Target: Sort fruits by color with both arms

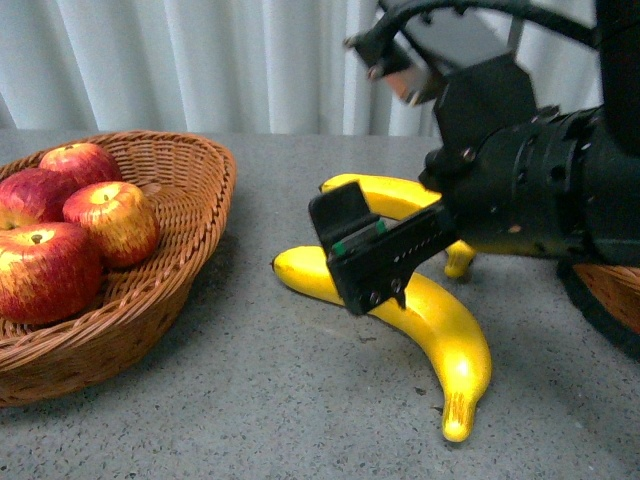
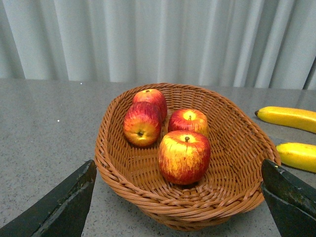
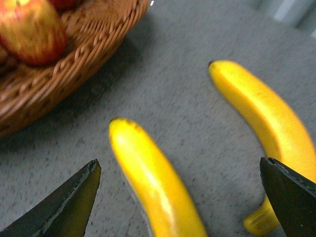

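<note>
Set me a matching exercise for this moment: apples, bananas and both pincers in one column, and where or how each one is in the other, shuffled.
Column one
1. apples
2. bananas
3. left pincer
4. right pincer

Column two
a. open, pointed at the bananas
b. inside the wicker basket
c. open, facing the basket of apples
d. lying on the grey table

Pairs: 1-b, 2-d, 3-c, 4-a
</note>
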Controlling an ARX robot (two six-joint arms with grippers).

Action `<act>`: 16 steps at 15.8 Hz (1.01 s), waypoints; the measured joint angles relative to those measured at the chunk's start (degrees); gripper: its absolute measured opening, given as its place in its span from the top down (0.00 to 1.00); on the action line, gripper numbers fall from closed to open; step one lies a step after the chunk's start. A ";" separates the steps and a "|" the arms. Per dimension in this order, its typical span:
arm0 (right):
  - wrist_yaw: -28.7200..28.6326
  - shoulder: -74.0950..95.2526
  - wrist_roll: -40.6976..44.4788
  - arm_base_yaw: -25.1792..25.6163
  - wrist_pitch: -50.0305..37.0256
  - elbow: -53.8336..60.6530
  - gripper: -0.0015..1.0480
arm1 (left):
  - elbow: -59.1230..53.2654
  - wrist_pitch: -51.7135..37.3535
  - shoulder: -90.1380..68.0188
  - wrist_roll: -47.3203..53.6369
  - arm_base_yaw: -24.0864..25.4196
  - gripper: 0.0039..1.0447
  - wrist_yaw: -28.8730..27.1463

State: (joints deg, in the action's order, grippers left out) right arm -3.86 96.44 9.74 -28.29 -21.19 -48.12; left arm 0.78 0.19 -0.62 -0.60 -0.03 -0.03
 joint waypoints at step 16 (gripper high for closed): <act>5.05 7.32 7.91 -1.27 11.72 -3.54 0.15 | 0.00 0.00 0.00 0.00 0.00 0.06 0.00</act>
State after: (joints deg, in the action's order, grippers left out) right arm 1.19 103.77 17.65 -29.56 -9.48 -51.66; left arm 0.78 0.19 -0.62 -0.60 -0.03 -0.03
